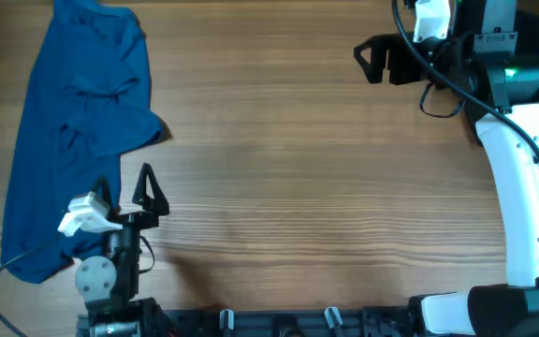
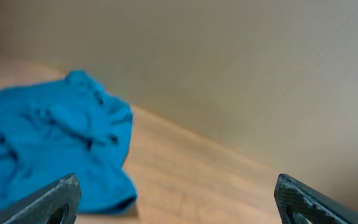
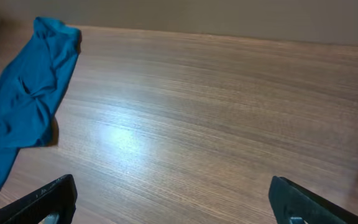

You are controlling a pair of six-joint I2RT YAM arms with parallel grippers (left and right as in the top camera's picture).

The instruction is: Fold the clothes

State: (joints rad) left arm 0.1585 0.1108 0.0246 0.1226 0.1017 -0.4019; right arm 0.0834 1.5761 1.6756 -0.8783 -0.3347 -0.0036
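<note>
Along the left edge of the surface [image 1: 307, 168] lies the blue garment [image 1: 73, 131] — bare wood right of it. Left fingers [image 1: 148, 187], at its lower right edge, and right fingers [image 1: 371, 54], far right of it, gape wide, empty. The left wrist view shows its raised folds.

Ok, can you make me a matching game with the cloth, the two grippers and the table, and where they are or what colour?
Things:
1. cloth
2. left gripper
3. right gripper
4. table

Match with:
A. far right side of the table
B. brown wood
C. blue and rumpled
D. near edge, by the cloth

Pairs: 1-C, 2-D, 3-A, 4-B
</note>
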